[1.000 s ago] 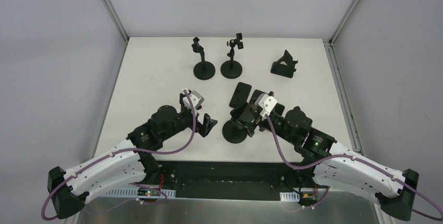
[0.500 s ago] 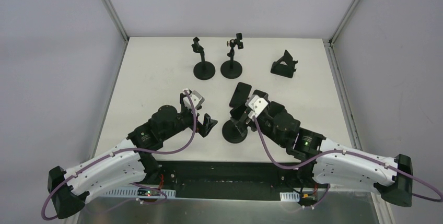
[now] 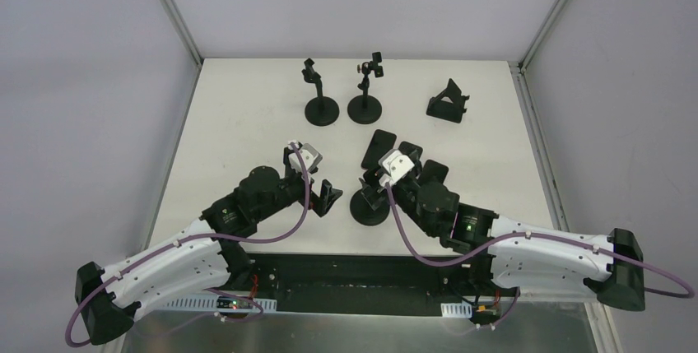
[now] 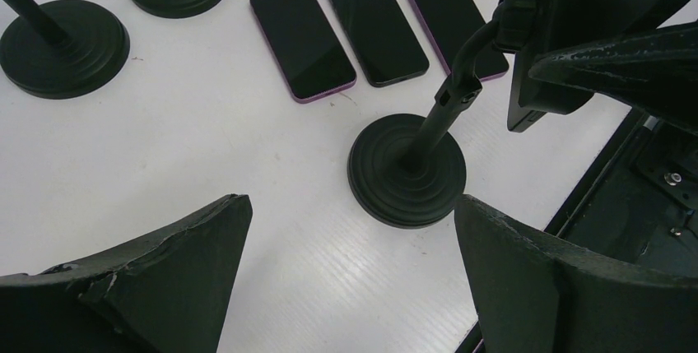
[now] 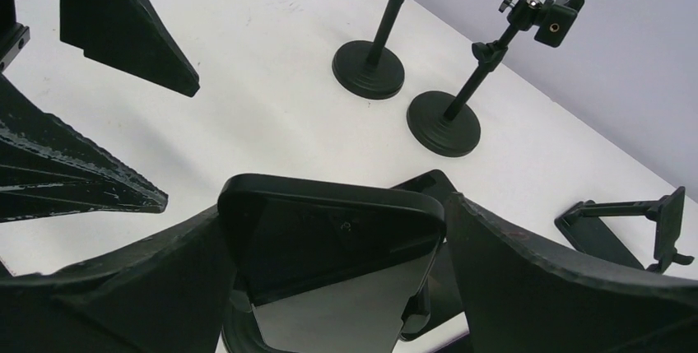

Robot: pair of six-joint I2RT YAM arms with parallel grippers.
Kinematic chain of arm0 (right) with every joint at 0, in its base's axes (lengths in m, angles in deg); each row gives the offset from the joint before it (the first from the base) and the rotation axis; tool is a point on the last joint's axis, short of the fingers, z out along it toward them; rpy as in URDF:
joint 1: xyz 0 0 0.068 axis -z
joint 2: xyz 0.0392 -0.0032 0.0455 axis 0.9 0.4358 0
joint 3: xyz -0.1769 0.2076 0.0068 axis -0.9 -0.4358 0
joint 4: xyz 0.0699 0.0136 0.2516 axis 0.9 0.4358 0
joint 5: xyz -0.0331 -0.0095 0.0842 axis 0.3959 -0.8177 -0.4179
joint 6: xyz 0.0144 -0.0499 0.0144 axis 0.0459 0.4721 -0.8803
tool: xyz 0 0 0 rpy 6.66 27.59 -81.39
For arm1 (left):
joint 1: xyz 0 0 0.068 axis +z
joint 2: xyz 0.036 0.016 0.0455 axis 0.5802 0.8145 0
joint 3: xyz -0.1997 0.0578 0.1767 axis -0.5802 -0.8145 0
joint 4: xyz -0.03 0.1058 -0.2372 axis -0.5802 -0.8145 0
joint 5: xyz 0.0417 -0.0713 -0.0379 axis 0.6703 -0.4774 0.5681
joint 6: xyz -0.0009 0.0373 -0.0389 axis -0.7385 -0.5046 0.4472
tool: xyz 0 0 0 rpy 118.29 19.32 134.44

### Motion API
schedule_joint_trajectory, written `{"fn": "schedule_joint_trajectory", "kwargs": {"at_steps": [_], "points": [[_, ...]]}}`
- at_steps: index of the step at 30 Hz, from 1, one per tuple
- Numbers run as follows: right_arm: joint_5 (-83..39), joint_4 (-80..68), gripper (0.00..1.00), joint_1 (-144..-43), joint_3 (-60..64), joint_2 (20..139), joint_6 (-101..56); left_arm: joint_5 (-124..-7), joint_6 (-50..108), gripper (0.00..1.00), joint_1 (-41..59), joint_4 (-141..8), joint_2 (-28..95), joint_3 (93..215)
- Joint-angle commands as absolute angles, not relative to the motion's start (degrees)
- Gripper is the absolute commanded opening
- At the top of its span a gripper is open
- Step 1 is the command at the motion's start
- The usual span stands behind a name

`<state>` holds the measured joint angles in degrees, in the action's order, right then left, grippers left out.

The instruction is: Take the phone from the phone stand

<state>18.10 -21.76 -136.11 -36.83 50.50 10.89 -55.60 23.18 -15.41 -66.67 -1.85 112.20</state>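
The phone (image 5: 329, 238) sits on the stand (image 4: 407, 168), near centre of the table (image 3: 247, 123). Spread fingers of the right gripper (image 5: 337, 205) flank it, one each side (contact unclear). The left gripper (image 4: 350, 205), also spread, hangs left of the stand.

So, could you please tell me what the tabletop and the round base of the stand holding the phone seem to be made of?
The round base looks like matte black moulded plastic or coated metal: stepped concentric rings, dull sheen; I cannot tell which. The tabletop looks like white fluted plastic sheet: fine parallel lines run across it.
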Motion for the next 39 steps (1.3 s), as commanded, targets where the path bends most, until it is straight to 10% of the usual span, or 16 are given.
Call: {"fn": "schedule_joint_trajectory", "kwargs": {"at_steps": [1,11,20,39], "points": [[21.93,-24.29,0.88,-136.30,-33.37,50.05,9.32,-56.31,23.48,0.99,-14.79,-64.32,-2.17,112.08],[14.87,-20.62,0.19,-135.24,-35.30,45.28,2.04,-63.74,24.26,0.99,-14.76,-59.52,3.19,115.24],[3.32,-25.47,0.00,-130.31,-39.13,41.18,-6.36,-79.22,23.16,0.99,-15.42,-41.85,8.12,112.11],[-9.61,-35.08,0.00,-126.37,-47.24,37.07,-6.94,-81.20,26.36,0.99,-16.92,-30.42,14.35,108.86]]}}
